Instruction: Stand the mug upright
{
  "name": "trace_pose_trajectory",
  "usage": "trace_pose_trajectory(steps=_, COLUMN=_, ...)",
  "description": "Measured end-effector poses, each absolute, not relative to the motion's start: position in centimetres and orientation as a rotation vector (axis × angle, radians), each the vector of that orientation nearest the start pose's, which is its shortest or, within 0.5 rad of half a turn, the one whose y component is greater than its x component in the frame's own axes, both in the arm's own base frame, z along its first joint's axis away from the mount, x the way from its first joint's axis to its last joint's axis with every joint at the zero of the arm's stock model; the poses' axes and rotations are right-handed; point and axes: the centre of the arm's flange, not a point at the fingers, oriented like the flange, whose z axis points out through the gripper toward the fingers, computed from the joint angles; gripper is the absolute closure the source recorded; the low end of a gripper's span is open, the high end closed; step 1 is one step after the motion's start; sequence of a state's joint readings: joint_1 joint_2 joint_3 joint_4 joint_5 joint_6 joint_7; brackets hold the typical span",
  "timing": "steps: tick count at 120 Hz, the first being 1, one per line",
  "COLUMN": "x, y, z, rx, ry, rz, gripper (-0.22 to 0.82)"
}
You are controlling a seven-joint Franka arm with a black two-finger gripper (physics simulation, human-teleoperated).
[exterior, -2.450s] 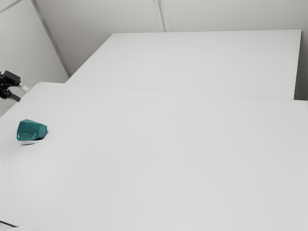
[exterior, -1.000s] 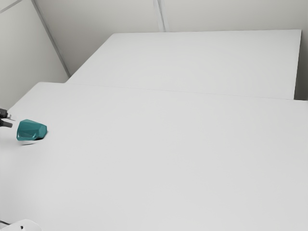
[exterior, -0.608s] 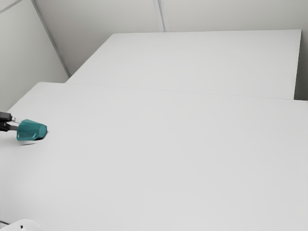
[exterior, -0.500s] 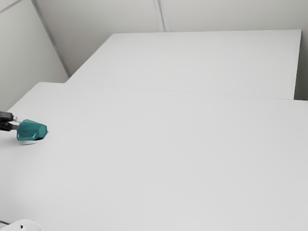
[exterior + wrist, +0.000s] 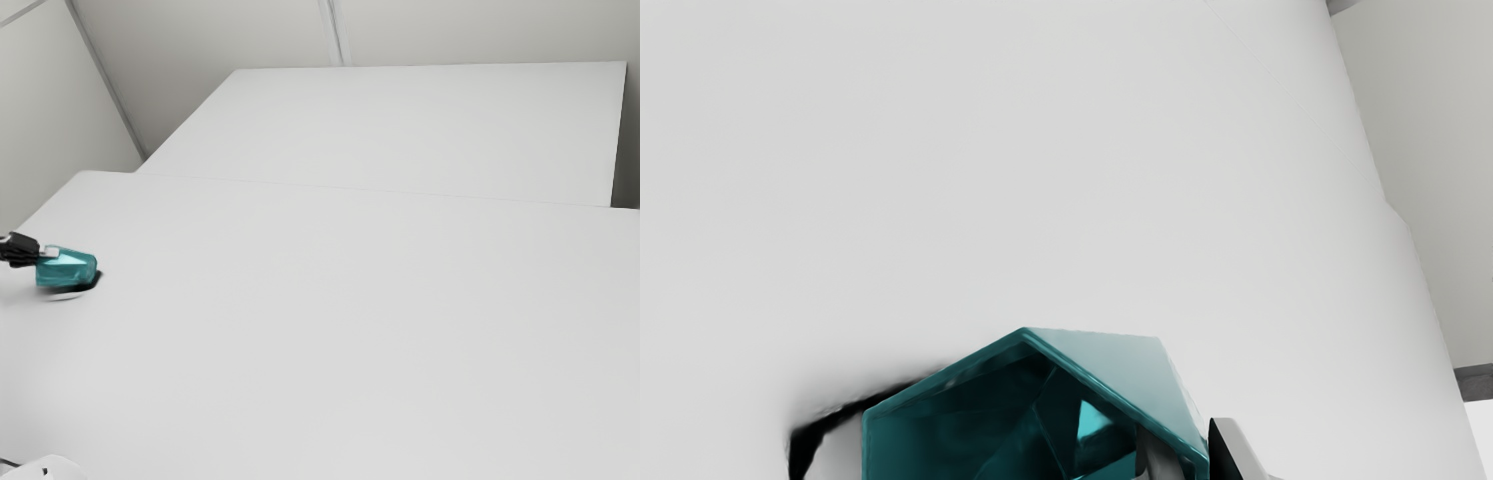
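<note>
The exterior view's left edge crops my gripper [image 5: 48, 254]; in the wrist view, the bottom edge cuts off the mug [image 5: 960, 433] and both fingers [image 5: 1233, 447], one partly hidden by its wall. I can't identify the cropped white object [image 5: 50, 468].

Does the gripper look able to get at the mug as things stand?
Yes, it seems so: the gripper looks shut on the wall of the mug, one finger inside, one outside, nothing visibly blocking.
</note>
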State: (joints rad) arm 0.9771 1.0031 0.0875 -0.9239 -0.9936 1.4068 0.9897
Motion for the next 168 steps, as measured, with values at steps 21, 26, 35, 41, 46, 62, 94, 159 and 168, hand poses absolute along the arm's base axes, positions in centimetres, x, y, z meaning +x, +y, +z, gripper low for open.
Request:
trace_pose_trajectory(steps=21, x=47.0, y=58.1, z=30.4, rx=2.164, ry=0.164, rz=0.638, gripper=0.76)
trace_pose_trajectory(steps=26, x=47.0, y=58.0, z=30.6, rx=2.161, ry=0.162, rz=0.634, gripper=0.77)
trace_pose_trajectory(steps=35, x=47.0, y=57.7, z=31.0, rx=2.152, ry=0.156, rz=0.622, gripper=0.78)
trace_pose_trajectory(steps=41, x=47.1, y=57.5, z=31.9, rx=2.152, ry=0.148, rz=0.618, gripper=0.78)
trace_pose_trajectory(steps=46, x=47.2, y=57.3, z=32.7, rx=2.154, ry=0.139, rz=0.613, gripper=0.79)
trace_pose_trajectory(steps=62, x=48.0, y=55.2, z=36.5, rx=2.192, ry=0.096, rz=0.565, gripper=0.79)
trace_pose_trajectory(steps=94, x=53.9, y=43.8, z=43.1, rx=2.378, ry=-0.115, rz=0.275, gripper=0.79)
trace_pose_trajectory(steps=159, x=58.2, y=17.7, z=48.7, rx=2.780, ry=-0.513, rz=0.069, gripper=0.78)
trace_pose_trajectory(steps=168, x=58.2, y=14.8, z=49.5, rx=2.833, ry=-0.558, rz=0.074, gripper=0.77)
